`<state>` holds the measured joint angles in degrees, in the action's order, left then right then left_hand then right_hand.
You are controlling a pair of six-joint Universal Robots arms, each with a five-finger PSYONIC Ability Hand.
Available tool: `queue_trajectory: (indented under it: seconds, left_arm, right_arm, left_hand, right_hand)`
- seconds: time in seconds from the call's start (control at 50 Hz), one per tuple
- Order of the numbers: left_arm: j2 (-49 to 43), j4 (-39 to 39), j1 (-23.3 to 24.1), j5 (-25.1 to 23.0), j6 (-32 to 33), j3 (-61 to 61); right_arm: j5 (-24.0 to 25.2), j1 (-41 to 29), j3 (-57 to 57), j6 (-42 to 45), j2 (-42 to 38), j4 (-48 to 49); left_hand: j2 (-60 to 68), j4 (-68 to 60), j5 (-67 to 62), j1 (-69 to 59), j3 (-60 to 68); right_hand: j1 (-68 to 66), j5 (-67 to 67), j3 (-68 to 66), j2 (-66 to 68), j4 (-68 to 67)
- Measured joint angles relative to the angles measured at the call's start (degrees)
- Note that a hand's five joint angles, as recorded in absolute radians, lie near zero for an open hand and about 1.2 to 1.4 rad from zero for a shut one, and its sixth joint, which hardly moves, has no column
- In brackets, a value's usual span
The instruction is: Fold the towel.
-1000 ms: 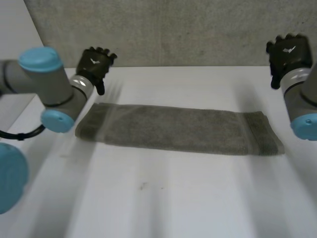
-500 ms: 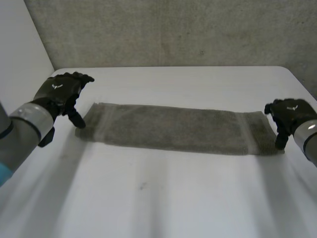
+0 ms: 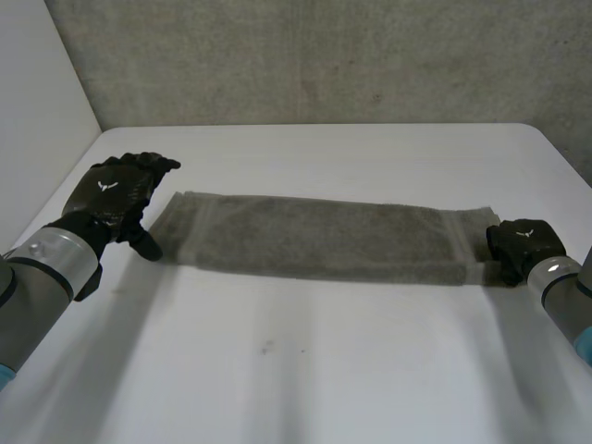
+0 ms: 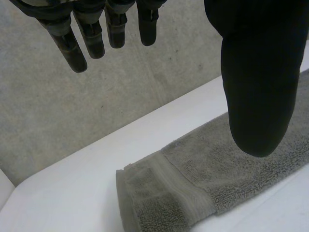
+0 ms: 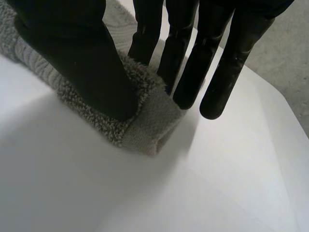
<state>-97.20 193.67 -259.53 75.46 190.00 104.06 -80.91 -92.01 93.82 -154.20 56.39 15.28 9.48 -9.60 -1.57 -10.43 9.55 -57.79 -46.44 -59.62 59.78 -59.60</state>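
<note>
Towel (image 3: 314,239) lies long on desk (image 3: 305,370); right hand (image 3: 520,244) pinches its end corner, left hand (image 3: 116,190) spread open near other end.

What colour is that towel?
The towel is plain olive-grey, with a woven band near its end; clearest in the left wrist view.

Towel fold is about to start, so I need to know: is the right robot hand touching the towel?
Touching. The right wrist view shows the right robot hand pinching the end of the towel between thumb and fingers.
</note>
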Motion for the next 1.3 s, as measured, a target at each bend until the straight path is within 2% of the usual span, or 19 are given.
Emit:
queue_trajectory:
  seconds: [0.02,0.06,0.08,0.1,0.24,0.34,0.4,0.48,0.56,0.7,0.72,0.82,0.9,1.04,1.08,1.18,1.2,1.22,1.3]
  left_arm:
    - [-0.02,-0.03,-0.01,0.02,-0.02,-0.04]
    - [-0.01,-0.04,-0.01,0.03,-0.03,-0.07]
    - [0.0,-0.04,-0.02,0.04,-0.04,-0.07]
    - [0.02,-0.04,-0.02,0.04,-0.04,-0.08]
    - [0.58,-0.06,-0.3,0.05,-0.07,0.36]
    - [1.45,-0.05,-0.95,0.04,-0.07,1.11]
    - [2.57,-0.04,-1.84,-0.05,-0.07,2.03]
    - [3.28,-0.04,-2.37,-0.15,-0.07,2.51]
    - [4.03,-0.04,-2.88,-0.21,-0.07,2.79]
    - [4.65,-0.04,-2.86,-0.2,-0.07,2.84]
    - [4.71,-0.04,-2.78,-0.18,-0.07,2.85]
    - [4.77,-0.04,-2.51,-0.15,-0.11,2.87]
    - [4.75,0.05,-2.2,-0.13,-0.12,2.82]
    - [4.44,1.24,-1.71,-0.13,-0.11,2.78]
    - [4.22,1.91,-1.2,-0.13,-0.1,2.67]
    - [3.74,2.91,0.09,-0.14,-0.1,2.16]
    - [3.25,3.6,1.36,-0.1,-0.13,1.43]
    - [2.86,3.98,2.25,-0.05,-0.15,0.74]
    - [0.9,4.7,5.48,0.27,-0.39,-2.53]
  right_arm:
    - [-0.1,0.15,-0.32,0.17,-0.51,0.07]
    - [-0.35,0.52,-0.72,0.47,-0.96,0.09]
    - [-0.48,0.75,-0.91,0.62,-1.07,0.09]
    - [-0.59,0.98,-1.08,0.75,-1.15,0.09]
    - [-2.55,5.33,-4.3,4.22,-1.29,-0.05]
    - [-5.57,9.28,-8.3,10.15,-1.69,-0.47]
    - [-8.21,12.12,-12.6,17.07,-1.67,-0.78]
    - [-9.1,11.69,-15.3,19.23,-0.68,-0.83]
    - [-9.29,5.78,-18.76,17.28,2.07,-0.54]
    - [-8.78,-11.77,-23.35,12.16,4.01,-0.03]
    - [-8.51,-16.53,-23.94,11.57,3.61,0.15]
    - [-6.9,-28.33,-24.2,11.04,0.86,1.46]
    - [-4.31,-37.94,-23.47,11.17,-4.36,3.29]
    - [-2.93,-43.46,-23.06,11.7,-11.43,3.91]
    - [-3.04,-44.0,-23.0,11.61,-12.81,3.84]
    - [-3.28,-44.01,-22.91,11.39,-12.65,3.78]
    - [-4.4,-43.62,-22.33,9.96,-9.91,3.5]
    - [-5.16,-43.03,-21.71,8.44,-7.59,3.34]
    - [-6.55,-40.07,-19.01,3.12,-0.82,2.39]
  left_hand:
    - [0.0,0.0,0.0,0.0,0.0]
    - [0.0,0.0,0.0,0.0,0.0]
    - [0.0,0.0,0.0,0.0,0.0]
    - [0.0,0.0,0.0,0.0,0.0]
    - [0.0,0.0,0.0,0.0,0.0]
    - [0.0,0.0,0.0,0.0,0.0]
    - [0.0,0.0,0.0,0.0,0.0]
    - [0.0,0.0,0.0,0.0,0.0]
    - [0.0,0.0,0.0,0.0,0.0]
    - [0.0,0.0,0.0,0.0,0.0]
    - [0.0,0.0,-0.01,0.0,0.0]
    - [0.0,0.0,0.0,0.0,0.0]
    - [0.0,0.0,0.0,0.0,0.0]
    - [0.0,0.0,0.0,0.0,0.0]
    - [0.0,0.0,0.0,0.0,0.0]
    - [0.0,0.0,0.0,0.0,0.0]
    - [0.0,0.0,0.0,0.0,0.0]
    - [0.0,0.0,0.0,0.0,0.0]
    - [0.0,0.0,-0.02,0.0,0.0]
  right_hand:
    - [-3.28,-4.34,-6.67,6.48,-6.07]
    - [-3.28,-4.34,-6.67,6.48,-6.07]
    - [-4.75,-9.23,-14.78,15.05,-15.36]
    - [-4.64,-9.24,-16.01,16.13,-17.1]
    - [-4.73,-9.28,-16.64,16.14,-17.97]
    - [-4.79,-9.32,-16.66,16.14,-17.97]
    - [-4.79,-9.37,-17.01,16.14,-17.97]
    - [-4.76,-9.37,-17.01,16.14,-17.98]
    - [-4.79,-9.37,-17.01,16.14,-17.98]
    - [-4.78,-9.38,-17.01,16.14,-18.22]
    - [-4.79,-9.38,-17.01,16.14,-18.22]
    - [-4.78,-9.38,-17.01,16.14,-18.22]
    - [-4.76,-9.39,-17.01,16.14,-18.22]
    - [-4.53,-9.29,-16.54,15.29,-17.73]
    - [0.06,-1.16,-0.06,-0.64,-0.43]
    - [0.06,-1.16,-0.06,-0.64,-0.43]
    - [0.06,-1.16,-0.06,-0.64,-0.43]
    - [40.94,41.29,45.11,-44.38,44.62]
    - [41.41,41.54,46.14,-44.42,45.11]
